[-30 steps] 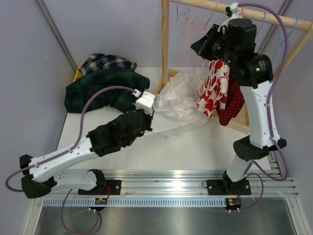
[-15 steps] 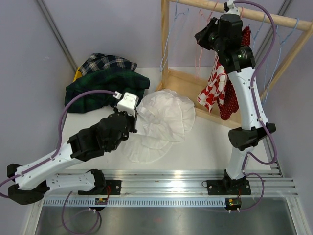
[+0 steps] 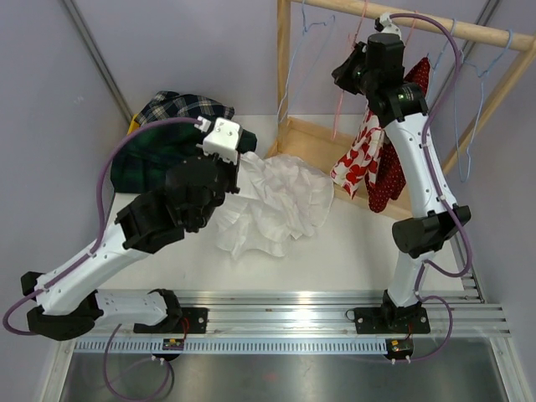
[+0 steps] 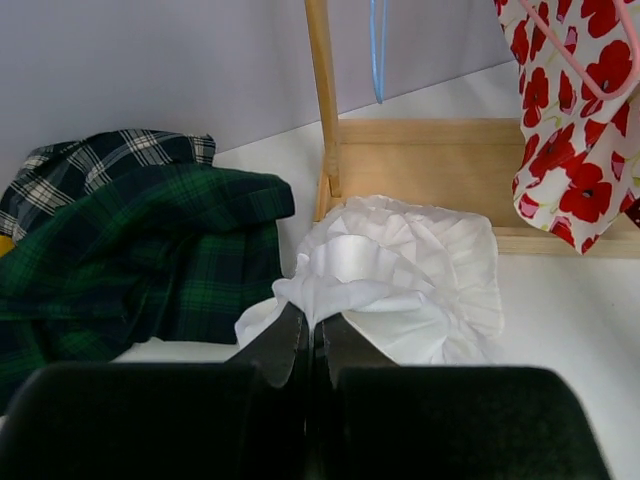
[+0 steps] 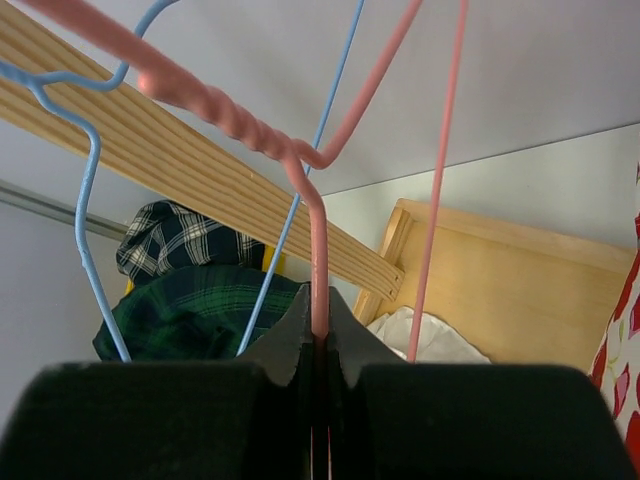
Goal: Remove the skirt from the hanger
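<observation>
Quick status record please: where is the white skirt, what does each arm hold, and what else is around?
white skirt: crumpled on the table, near the foot of the wooden rack, on no hanger
left gripper: fingers shut on the skirt's edge
right gripper: fingers shut on the pink hanger, up at the rack's rail
pink hanger: no cloth on the part in view
plaid clothes: heaped at the table's far left, beside the skirt
poppy-print garment: hanging on the rack
</observation>
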### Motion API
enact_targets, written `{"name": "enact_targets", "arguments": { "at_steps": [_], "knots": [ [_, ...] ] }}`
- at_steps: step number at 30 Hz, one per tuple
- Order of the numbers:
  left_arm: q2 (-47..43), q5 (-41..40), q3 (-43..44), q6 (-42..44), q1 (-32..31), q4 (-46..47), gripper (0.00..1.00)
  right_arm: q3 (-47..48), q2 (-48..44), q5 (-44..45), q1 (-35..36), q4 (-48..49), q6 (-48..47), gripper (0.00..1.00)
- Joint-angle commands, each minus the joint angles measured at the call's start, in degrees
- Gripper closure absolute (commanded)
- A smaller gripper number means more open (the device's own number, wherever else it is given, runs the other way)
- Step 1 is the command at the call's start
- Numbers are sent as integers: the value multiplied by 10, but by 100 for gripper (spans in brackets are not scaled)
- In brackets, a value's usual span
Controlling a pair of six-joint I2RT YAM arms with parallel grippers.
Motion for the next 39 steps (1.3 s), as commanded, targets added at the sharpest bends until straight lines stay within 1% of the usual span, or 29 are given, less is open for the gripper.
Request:
{"name": "enact_targets", "arguments": {
  "at_steps": [1,2,3,4,5,6,7,8,10,11,13,14,15,16,18,22,24,25,26,29,30,31,32,34,35,36,37,38,39],
  "knots": [
    [19,7,68,59,28,31,100,-7,-31,-9,-6,16,-5,100],
    [26,18,82,75,54,34,100,-16,-40,-18,-6,17,-5,88],
    [34,28,118,85,70,36,100,-21,-45,-22,-6,19,-6,64],
    [42,38,119,94,89,37,100,-28,-51,-24,-6,20,-5,38],
    [62,60,161,110,130,39,100,-45,-66,-27,-6,23,-6,16],
    [77,75,184,118,156,44,100,-55,-76,-30,-6,24,-7,1],
    [91,93,207,125,184,44,100,-65,-84,-30,-6,26,-7,1],
    [132,128,269,130,245,47,100,-87,-106,-31,-5,30,-7,1],
    [180,161,348,128,307,54,100,-120,-133,-36,-6,39,-4,1],
    [242,166,423,134,358,65,100,-160,-165,-42,-6,53,-2,0],
    [310,187,507,135,408,112,100,-237,-201,-46,-6,73,11,0],
    [339,224,534,132,451,139,100,-263,-239,-66,-6,94,18,0],
    [391,251,570,121,471,205,100,-290,-258,-77,-5,107,28,0],
    [410,274,574,104,490,244,100,-316,-276,-87,-6,116,30,1],
    [439,326,546,3,540,338,97,-375,-324,-99,-6,132,36,1],
    [543,334,523,-69,554,390,92,-441,-395,-117,-6,143,24,1],
    [567,341,480,-108,554,420,62,-476,-440,-139,-6,172,9,1],
    [578,338,432,-126,554,428,42,-487,-454,-145,-6,185,5,0],
    [600,328,420,-164,554,422,2,-497,-476,-152,-6,207,0,1],
    [647,341,453,-201,553,316,1,-475,-492,-152,-6,216,-24,0],
    [650,335,467,-213,553,240,1,-462,-489,-146,-6,211,-39,1],
    [644,333,470,-225,550,215,1,-432,-484,-138,-6,192,-47,0],
    [625,333,436,-226,548,205,1,-415,-469,-114,-6,181,-53,0],
    [537,322,366,-224,541,213,1,-375,-445,-71,-6,146,-65,1],
    [502,306,330,-216,531,221,1,-318,-412,-1,-6,87,-61,1],
    [427,298,256,-209,526,233,1,-288,-393,29,-6,59,-56,1],
    [393,290,226,-198,515,237,1,-236,-376,50,-6,32,-60,1],
    [363,282,189,-193,511,240,1,-218,-348,78,-6,1,-63,1],
    [296,281,134,-188,506,240,1,-206,-337,86,-6,-7,-68,1]
  ]
}}
